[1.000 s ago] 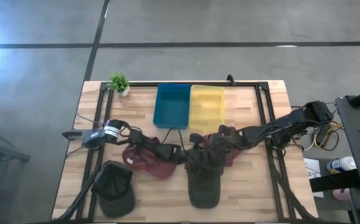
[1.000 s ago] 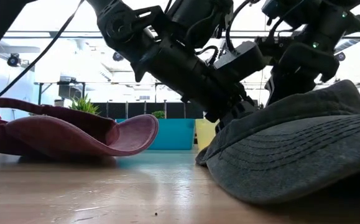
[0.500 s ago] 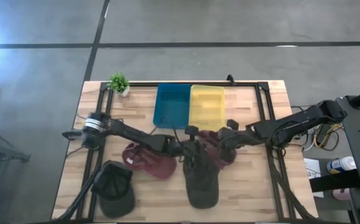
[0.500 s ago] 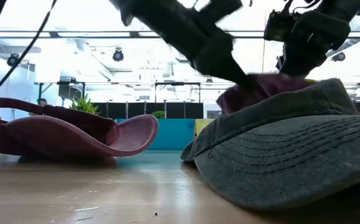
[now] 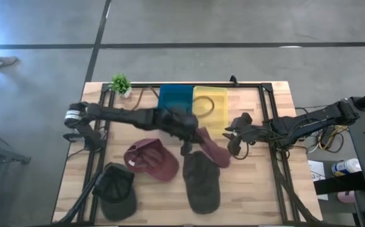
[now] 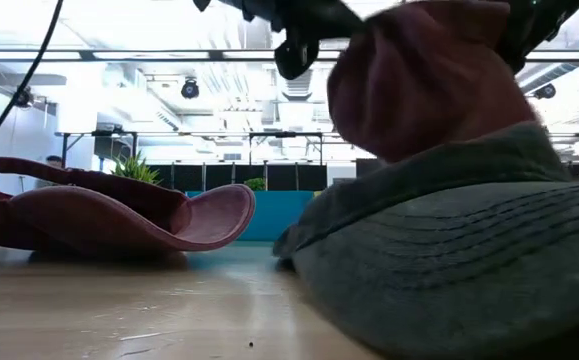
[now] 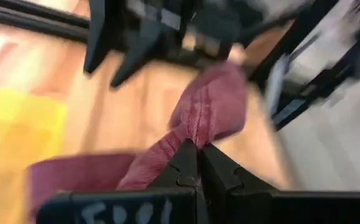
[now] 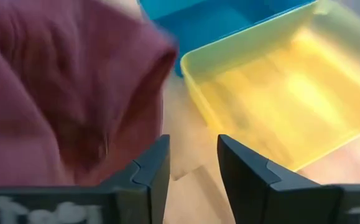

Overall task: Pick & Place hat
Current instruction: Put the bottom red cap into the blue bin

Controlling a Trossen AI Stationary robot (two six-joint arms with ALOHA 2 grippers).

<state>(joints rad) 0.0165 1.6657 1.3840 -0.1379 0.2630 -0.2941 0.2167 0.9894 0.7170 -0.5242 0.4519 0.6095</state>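
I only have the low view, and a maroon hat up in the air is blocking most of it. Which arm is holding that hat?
Observer: The left pincer is shut on the maroon hat. The left wrist view shows its fingers pinching the fabric.
Operator: And the right one?
Observer: The right pincer is open beside the hat and holds nothing.
Operator: Is the hat over a bin yet?
Observer: No. From above, it hangs just short of the yellow bin, not over it.
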